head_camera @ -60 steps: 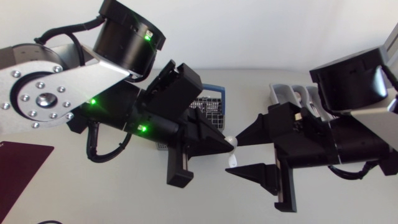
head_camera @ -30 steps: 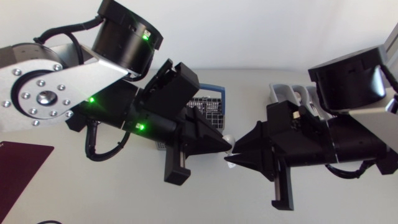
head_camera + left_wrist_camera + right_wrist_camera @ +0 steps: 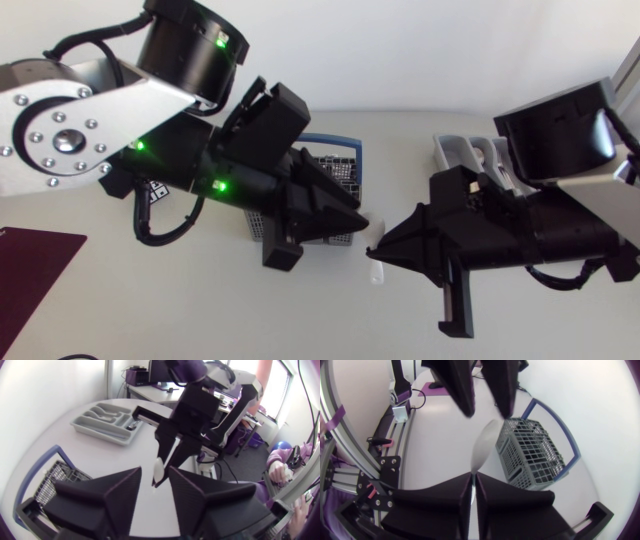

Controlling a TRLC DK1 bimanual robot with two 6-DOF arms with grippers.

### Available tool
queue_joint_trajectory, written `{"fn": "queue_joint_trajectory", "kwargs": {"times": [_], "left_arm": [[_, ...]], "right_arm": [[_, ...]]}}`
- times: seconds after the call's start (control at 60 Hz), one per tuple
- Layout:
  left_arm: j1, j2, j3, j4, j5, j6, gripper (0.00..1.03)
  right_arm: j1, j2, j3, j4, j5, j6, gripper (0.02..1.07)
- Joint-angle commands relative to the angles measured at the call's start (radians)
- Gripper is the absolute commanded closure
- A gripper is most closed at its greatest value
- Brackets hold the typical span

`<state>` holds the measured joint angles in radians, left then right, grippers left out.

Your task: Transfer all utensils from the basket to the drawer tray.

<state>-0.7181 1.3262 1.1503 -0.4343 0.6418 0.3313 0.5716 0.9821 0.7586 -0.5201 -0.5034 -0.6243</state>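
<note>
Your right gripper (image 3: pixel 473 476) is clamping the white spoon (image 3: pixel 482 447).
Your left gripper (image 3: pixel 155 474) is holding its jaws apart, near the basket (image 3: pixel 532 457).

Wore silver-grey on the left arm (image 3: pixel 110 100), with screws (image 3: pixel 30 157) ringed round a hub (image 3: pixel 62 140). Carried fat black drum joints (image 3: pixel 190 45), small green lights (image 3: pixel 217 185) and looped black cables (image 3: pixel 165 237). Showed seemingly the same grey on the right arm (image 3: pixel 597 190), mostly black otherwise. Ended in matte black wedge fingers (image 3: pixel 102 497).
</note>
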Motion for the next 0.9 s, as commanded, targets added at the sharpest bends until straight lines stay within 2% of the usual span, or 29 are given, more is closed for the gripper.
{"fn": "queue_joint_trajectory", "kwargs": {"times": [0.0,0.1,0.15,0.233,0.3,0.45,0.55,0.617,0.8,0.883], "left_arm": [[0.019,0.005,0.048,0.040,-0.025,-0.044,0.18],[0.025,0.005,0.060,0.105,-0.113,-0.081,0.14],[0.026,0.011,0.065,0.137,-0.192,-0.100,0.14],[0.036,0.016,0.072,0.140,-0.240,-0.106,0.14],[0.042,0.039,0.086,0.126,-0.347,-0.109,0.14],[0.082,0.044,0.086,0.089,-0.399,-0.104,0.14],[0.108,0.044,0.083,0.072,-0.432,-0.104,0.14],[0.120,0.053,0.086,0.057,-0.459,-0.103,0.14],[0.164,0.080,0.081,0.020,-0.516,-0.097,0.14],[0.183,0.087,0.072,0.019,-0.538,-0.094,0.14]], "right_arm": [[-0.021,0.010,-0.041,-0.029,0.006,0.011,1.01],[-0.059,0.003,-0.050,-0.047,0.025,-0.014,1.01],[-0.093,-0.005,-0.053,-0.063,0.034,-0.035,1.01],[-0.168,-0.016,-0.054,-0.087,0.048,-0.074,1.01],[-0.243,-0.026,-0.059,-0.100,0.092,-0.117,1.01],[-0.434,-0.031,-0.076,-0.107,0.192,-0.230,1.01],[-0.552,-0.025,-0.102,-0.063,0.282,-0.322,1.01],[-0.647,0.000,-0.105,-0.032,0.301,-0.385,1.01],[-0.885,0.145,-0.110,0.149,0.353,-0.519,1.01],[-0.946,0.225,-0.102,0.232,0.376,-0.545,1.01]]}}
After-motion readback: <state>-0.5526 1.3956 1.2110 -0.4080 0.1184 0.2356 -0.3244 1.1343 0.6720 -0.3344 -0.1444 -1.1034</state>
